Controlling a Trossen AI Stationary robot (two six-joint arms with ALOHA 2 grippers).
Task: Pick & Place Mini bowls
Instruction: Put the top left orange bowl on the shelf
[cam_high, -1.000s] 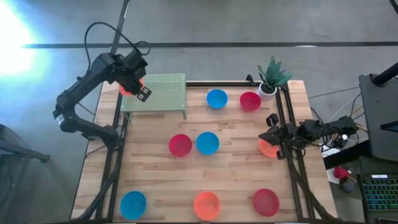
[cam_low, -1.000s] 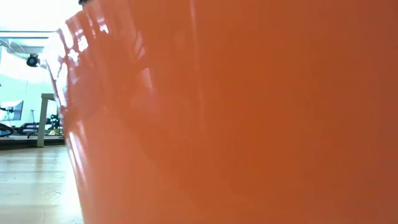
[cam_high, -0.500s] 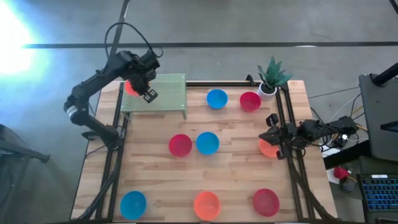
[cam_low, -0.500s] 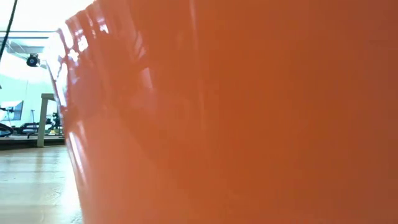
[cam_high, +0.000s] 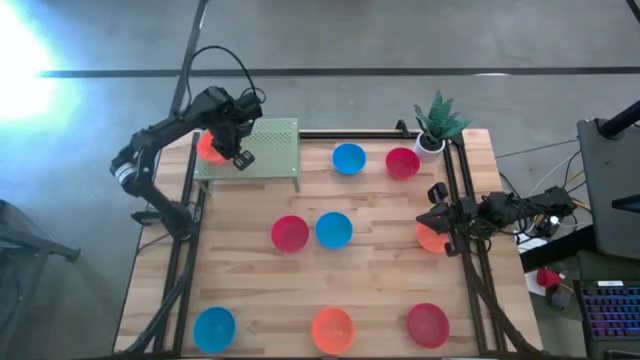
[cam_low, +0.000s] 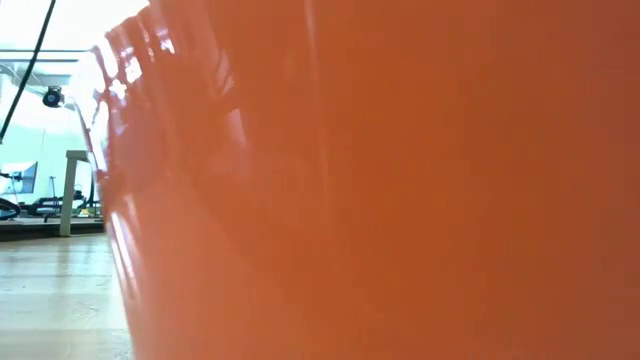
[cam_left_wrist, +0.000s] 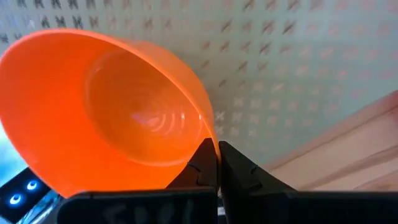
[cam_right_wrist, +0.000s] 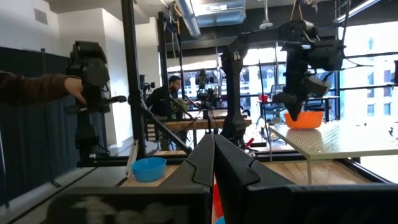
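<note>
My left gripper (cam_high: 238, 153) is at the table's far left corner, pointing down over a green perforated rack (cam_high: 262, 150) and shut on an orange mini bowl (cam_high: 210, 146). Other mini bowls rest on their bases on the wood: blue (cam_high: 348, 158) and red (cam_high: 402, 162) at the back, red (cam_high: 290, 233) and blue (cam_high: 333, 229) in the middle, and blue (cam_high: 214, 327), orange (cam_high: 332, 328) and red (cam_high: 427, 324) along the near edge. My right gripper (cam_high: 434, 212) waits shut at the right edge, above another orange bowl (cam_high: 428, 240). My left gripper pinches the orange bowl's rim (cam_left_wrist: 208, 132), one finger inside the bowl and one outside. The fingers (cam_left_wrist: 202, 163) come from above, pointing down. The bowl hangs tilted beside them, its opening facing mostly up, clear of the rack (cam_left_wrist: 298, 68) below.
A white pot with a green plant (cam_high: 436, 125) stands at the far right corner. Black frame rails run along both table sides. The near-edge orange bowl (cam_low: 400, 180) fills the low view. Beyond the table, a person's sleeve (cam_right_wrist: 31, 87) reaches toward a device.
My left gripper has come down toward the green rack and a little toward the table's right, tipping to point more straight down. The orange bowl has gone with it, still held by its rim and lower over the rack's left end.
</note>
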